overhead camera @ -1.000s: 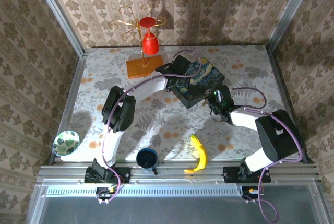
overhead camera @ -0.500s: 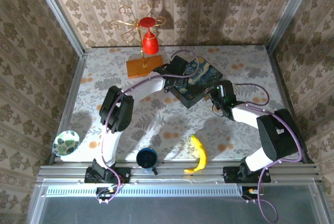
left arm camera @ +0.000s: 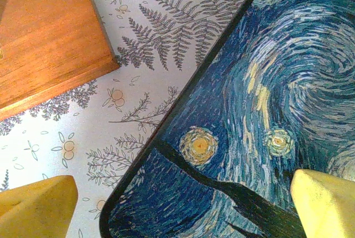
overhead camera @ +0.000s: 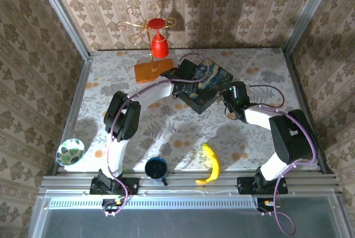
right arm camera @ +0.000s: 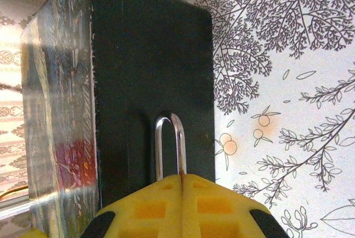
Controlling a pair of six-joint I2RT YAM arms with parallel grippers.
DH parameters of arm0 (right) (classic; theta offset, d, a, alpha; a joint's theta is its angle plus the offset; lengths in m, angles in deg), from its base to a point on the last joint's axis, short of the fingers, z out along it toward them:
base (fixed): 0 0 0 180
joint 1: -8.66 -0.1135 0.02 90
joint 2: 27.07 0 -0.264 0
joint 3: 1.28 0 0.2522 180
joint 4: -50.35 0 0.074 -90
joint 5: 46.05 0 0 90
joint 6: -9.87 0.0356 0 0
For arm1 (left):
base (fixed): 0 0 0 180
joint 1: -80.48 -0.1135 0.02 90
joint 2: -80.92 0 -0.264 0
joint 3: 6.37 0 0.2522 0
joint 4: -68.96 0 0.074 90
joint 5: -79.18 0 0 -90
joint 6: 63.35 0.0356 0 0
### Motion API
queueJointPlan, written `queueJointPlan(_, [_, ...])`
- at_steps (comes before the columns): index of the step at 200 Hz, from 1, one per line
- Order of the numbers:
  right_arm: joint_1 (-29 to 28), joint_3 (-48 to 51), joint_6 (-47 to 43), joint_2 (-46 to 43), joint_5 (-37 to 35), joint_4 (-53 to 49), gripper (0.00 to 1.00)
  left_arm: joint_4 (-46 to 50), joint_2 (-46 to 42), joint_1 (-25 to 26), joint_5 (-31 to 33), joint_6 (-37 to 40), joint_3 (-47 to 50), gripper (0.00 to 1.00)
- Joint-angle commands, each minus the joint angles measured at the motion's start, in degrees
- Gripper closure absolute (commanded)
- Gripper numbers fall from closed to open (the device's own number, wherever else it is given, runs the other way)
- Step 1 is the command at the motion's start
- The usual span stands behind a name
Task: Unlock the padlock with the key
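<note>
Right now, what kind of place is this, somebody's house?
Probably a robot practice booth, not a real house: wallpaper walls in a metal frame, two robot arms bolted to a rail, and a flowery table with a banana.

Beige damask-patterned wallpaper walls (overhead camera: 233, 5) close in the top and both sides of the overhead frame. Silvery aluminium corner posts (overhead camera: 64, 17) slant at upper left and upper right. A white tabletop printed with grey ferns and orange blossoms (overhead camera: 166, 132) fills the centre. A ribbed aluminium rail (overhead camera: 183, 189) crosses the bottom. Soft shadows fall on the back wall.
</note>
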Motion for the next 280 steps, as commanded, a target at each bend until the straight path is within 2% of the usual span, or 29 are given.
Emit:
queueJointPlan(1, [1.98, -2.58, -1.01, 0.30, -0.53, 0.28, 1.00, 8.81, 0.54, -0.48, 0.31, 0.80, 3.15, 0.00])
queueJointPlan(51, [3.75, -5.80, -3.35, 1.13, 1.05, -1.80, 1.00, 8.71, 0.17, -0.81, 0.25, 0.48, 3.43, 0.00])
queueJointPlan(82, [4.47, -5.45, -5.23, 0.44, 4.60, -2.37, 1.00, 8.73, 0.08, -0.84, 0.01, 0.41, 3.41, 0.00])
queueJointPlan(158, [8.35, 0.35, -16.54, -12.11, 8.91, -15.64, 1.00, 8.62, -3.27, -0.75, 0.29, 1.60, 1.69, 0.00])
queueJointPlan(182, [10.85, 2.21, -19.14, -15.51, 12.72, -18.20, 1.00, 8.58, -6.04, -0.11, 0.65, 2.48, 0.86, 0.00])
queueJointPlan(226, [12.44, 3.43, -23.58, -14.43, 18.95, -19.49, 1.00, 8.47, -11.82, 3.08, 2.54, 3.51, 2.24, 0.00])
queueJointPlan(280, [12.56, 3.70, -24.68, -12.97, 17.53, -20.94, 1.00, 8.01, -16.70, 5.77, 2.39, 2.10, 6.44, 0.00])
